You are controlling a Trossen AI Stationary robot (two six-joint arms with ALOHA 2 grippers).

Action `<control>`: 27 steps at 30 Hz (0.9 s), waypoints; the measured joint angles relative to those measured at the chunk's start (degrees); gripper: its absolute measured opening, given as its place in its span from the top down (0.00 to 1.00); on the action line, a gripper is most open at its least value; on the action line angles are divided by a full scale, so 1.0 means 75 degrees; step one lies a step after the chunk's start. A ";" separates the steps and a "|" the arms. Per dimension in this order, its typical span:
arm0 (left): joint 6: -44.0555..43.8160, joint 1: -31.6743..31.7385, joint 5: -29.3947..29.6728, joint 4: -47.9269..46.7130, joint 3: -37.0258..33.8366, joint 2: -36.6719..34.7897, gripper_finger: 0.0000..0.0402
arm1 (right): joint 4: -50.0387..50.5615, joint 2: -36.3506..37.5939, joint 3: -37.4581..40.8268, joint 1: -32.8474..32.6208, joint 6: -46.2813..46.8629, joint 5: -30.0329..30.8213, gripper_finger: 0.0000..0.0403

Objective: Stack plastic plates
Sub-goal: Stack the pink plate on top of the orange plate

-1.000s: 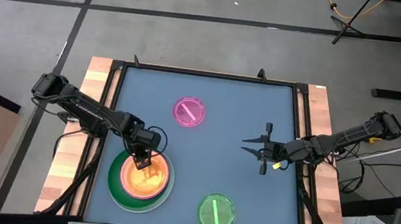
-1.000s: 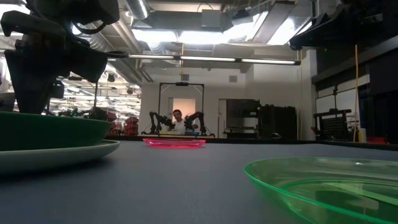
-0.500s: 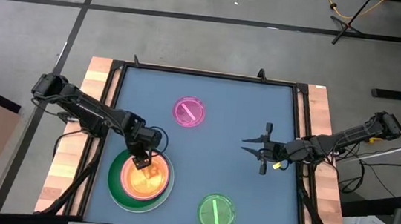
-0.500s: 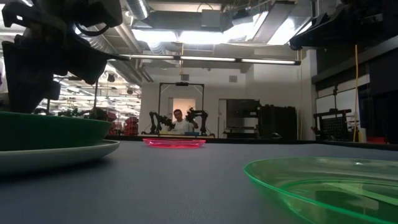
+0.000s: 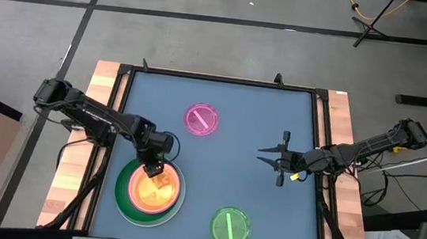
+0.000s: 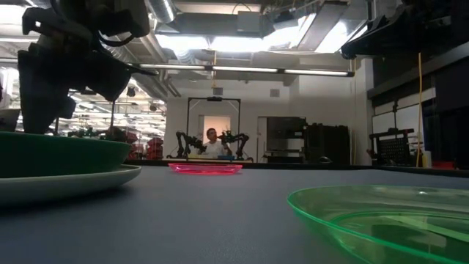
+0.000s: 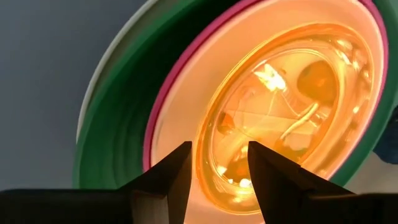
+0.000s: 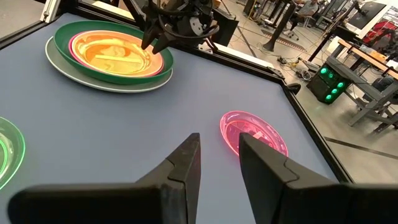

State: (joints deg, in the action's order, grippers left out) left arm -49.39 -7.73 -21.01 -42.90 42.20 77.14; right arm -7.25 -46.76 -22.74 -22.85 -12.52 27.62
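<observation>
A stack stands at the table's near left: a large pale plate [image 5: 180,204] at the bottom, then a dark green one [image 5: 121,196], a magenta one [image 7: 163,106], and a small orange plate [image 5: 155,195] on top. My left gripper [image 5: 152,173] hovers open over the stack's far part, and in its wrist view its fingers frame the orange plate [image 7: 286,106]. A small pink plate [image 5: 201,119] lies flat at the far middle. A small green plate [image 5: 230,227] lies flat near the near edge. My right gripper [image 5: 262,156] waits open at the right.
The blue table top [image 5: 223,176] lies bare between the three plate spots. A black frame [image 5: 319,138] and wooden side strips border it. In the low view the green plate [image 6: 381,216] sits close in front, and a person is far behind in the room.
My left gripper has risen and turned a little, staying over the stack. The plates and my right arm have kept still.
</observation>
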 joint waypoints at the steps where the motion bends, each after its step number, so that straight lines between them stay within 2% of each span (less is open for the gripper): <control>1: -0.0001 0.0023 -0.0010 -0.0009 0.0033 0.0000 0.63 | 0.0000 0.0000 0.0000 0.0000 0.0001 0.0000 0.74; 8: 0.0000 0.0440 -0.0020 -0.0022 0.0759 0.0000 0.63 | 0.0000 -0.0001 0.0000 0.0000 0.0000 0.0000 0.74; 15: 0.0029 0.1224 0.0042 -0.0010 0.1774 -0.0003 0.63 | 0.0000 -0.0001 0.0000 0.0000 0.0001 0.0000 0.74; 27: 0.0147 0.3013 0.1593 0.0033 0.2749 -0.0003 0.63 | 0.0021 -0.0001 0.0000 0.0000 0.0001 0.0000 0.74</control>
State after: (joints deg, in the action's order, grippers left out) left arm -48.28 14.87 -9.07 -42.65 62.82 77.12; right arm -7.09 -46.76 -22.74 -22.85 -12.51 27.62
